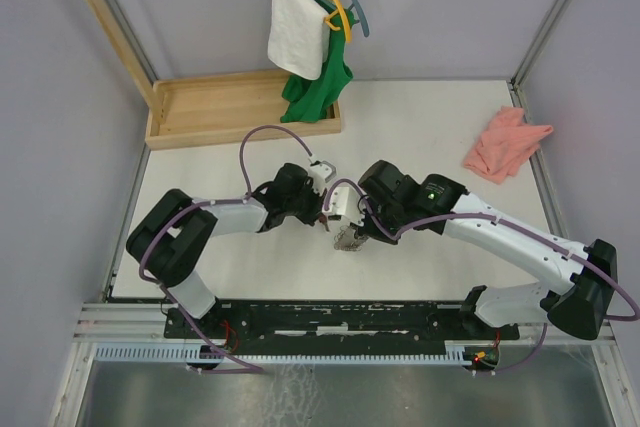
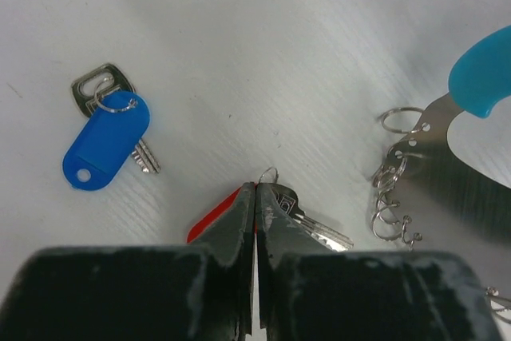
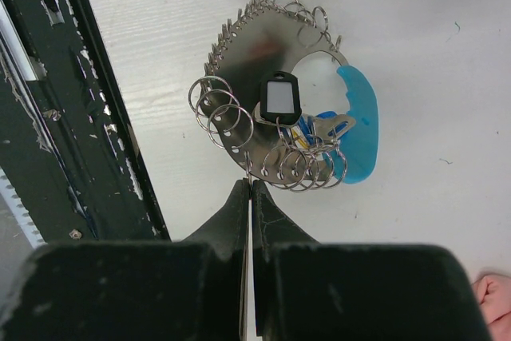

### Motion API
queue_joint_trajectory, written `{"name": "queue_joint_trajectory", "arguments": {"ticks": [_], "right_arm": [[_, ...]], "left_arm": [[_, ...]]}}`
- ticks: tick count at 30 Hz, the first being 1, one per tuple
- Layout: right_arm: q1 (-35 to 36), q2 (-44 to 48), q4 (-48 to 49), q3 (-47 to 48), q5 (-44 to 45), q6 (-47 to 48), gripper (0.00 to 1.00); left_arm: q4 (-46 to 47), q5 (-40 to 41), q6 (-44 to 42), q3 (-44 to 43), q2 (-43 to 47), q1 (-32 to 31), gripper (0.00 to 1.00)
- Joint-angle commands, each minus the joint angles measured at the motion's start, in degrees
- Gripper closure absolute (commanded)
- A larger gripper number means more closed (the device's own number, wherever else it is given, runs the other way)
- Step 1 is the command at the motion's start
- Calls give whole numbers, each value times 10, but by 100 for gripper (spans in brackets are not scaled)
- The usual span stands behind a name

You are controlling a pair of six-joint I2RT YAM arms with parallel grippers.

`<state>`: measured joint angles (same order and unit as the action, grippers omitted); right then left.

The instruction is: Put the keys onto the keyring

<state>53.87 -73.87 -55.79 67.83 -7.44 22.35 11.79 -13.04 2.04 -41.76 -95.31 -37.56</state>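
Item 1, keyring [image 3: 263, 53]: we record a round metal plate with a blue handle [image 3: 361, 121] and many wire loops [image 3: 219, 109] along its rim. 1 black tag [image 3: 279, 95] with a key hangs from a loop by the handle. Item 2, blue-tagged key [image 2: 104, 145]: it lies flat on the white table [image 2: 279, 29], well apart from the keyring and touched by nothing. Item 3, red-tagged key [image 2: 311, 227]: it is held in the left gripper just over the table between the blue-tagged key and the keyring, near the plate's loops but joined to none. Progress, as we judge it: 0 of 2 keys are on the keyring. The first pickup is in hand, and lifting, threading and the whole second key remain. Item 4, left gripper [image 2: 255, 191]: its jaws are pressed together with barely a slit between them, pinching the red-tagged key about where the small ring joins tag and key head. The red tag shows on one side of the fingers and the blade on the other. Item 5, right gripper [image 3: 250, 188]: its jaws are fully closed, tips at the near rim of the keyring. We take them to be pinching the thin plate to steady it, though the contact itself is lost among the loops.
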Motion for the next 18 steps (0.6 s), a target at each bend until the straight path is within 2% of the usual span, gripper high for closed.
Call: {"name": "queue_joint_trajectory", "arguments": {"ticks": [1,10,18], "right_arm": [[4,21,19,7,-2,-1,99],[13,27,19,6,1,-11,99],[26,25,9,9,17,-13,99]], "left_arm": [[-67,9,-12,-20,40,1,97],[-273,52,105,-28,159,-4,97],[-439,106,160,-92,123,-11,97]]}}
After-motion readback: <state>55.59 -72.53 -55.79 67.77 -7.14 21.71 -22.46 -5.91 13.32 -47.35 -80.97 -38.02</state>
